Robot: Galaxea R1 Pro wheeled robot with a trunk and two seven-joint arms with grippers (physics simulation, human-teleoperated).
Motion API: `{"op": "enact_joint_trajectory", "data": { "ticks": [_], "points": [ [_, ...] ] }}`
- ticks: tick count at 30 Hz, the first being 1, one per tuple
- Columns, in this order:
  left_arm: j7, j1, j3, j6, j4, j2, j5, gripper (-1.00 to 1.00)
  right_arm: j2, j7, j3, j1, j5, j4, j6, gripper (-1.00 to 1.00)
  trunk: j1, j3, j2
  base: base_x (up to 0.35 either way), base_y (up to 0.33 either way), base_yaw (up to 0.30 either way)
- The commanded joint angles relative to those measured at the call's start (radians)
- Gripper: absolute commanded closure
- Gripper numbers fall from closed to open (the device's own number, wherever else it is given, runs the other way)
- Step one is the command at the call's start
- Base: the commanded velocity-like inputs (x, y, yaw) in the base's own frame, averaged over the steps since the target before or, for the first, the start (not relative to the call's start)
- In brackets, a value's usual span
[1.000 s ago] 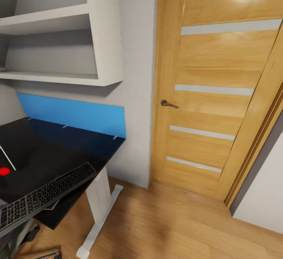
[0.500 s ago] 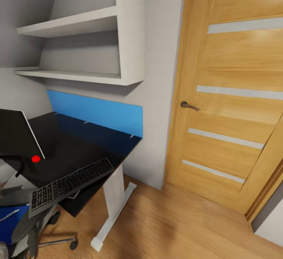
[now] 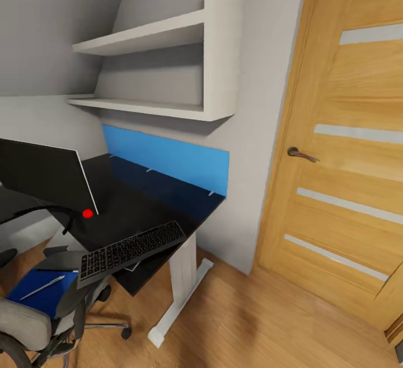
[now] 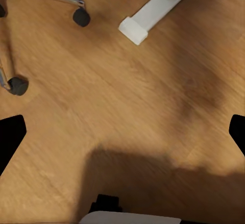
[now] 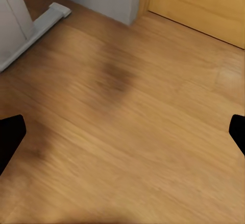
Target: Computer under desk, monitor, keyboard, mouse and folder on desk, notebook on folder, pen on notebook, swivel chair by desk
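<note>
Both my claws hang low over the bare wooden floor (image 5: 132,111), each spread wide and holding nothing: the left claw (image 4: 122,137) shows only its dark fingertips (image 4: 10,137) at the two sides of its view, and the right claw (image 5: 122,137) shows the same. Ahead of the left claw lie the white foot of the desk (image 3: 151,200) and two casters of the swivel chair (image 3: 33,323); ahead of the right claw are the same desk foot and the bottom of the wooden door (image 3: 347,150).

Judging the work from here, some of it stands done. The monitor (image 3: 45,175) is up on the black top, well above and forward of my left claw. The keyboard (image 3: 131,251) lies on the desk just beside the monitor, though one end juts out past the desk's edge over the chair, so I would count it as placed but untidy.

Much is left. The folder (image 3: 42,292) lies on the chair seat, above my left claw and off to its outer side, with the pen (image 3: 42,288) lying across it. The folder needs to go to the desk and the pen on top of the stack, and the chair needs setting beside the desk.
</note>
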Motion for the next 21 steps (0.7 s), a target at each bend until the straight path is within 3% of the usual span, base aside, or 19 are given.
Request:
{"op": "enact_joint_trajectory", "data": {
  "ticks": [1, 21],
  "points": [
    [0.001, 0.0, -0.001, -0.002, 0.0, 0.0, 0.004, -1.0, 0.0, -0.003, -0.001, 0.0, 0.001, 0.0, -0.003, -1.0, 0.0, -0.001, -0.001, 0.0, 0.0, 0.291],
    [0.001, 0.0, -0.001, -0.003, 0.0, 0.0, 0.004, -1.0, 0.0, -0.003, -0.001, 0.0, 0.001, 0.0, -0.002, -1.0, 0.0, -0.001, -0.001, 0.0, 0.0, 0.29]
  ]
}}
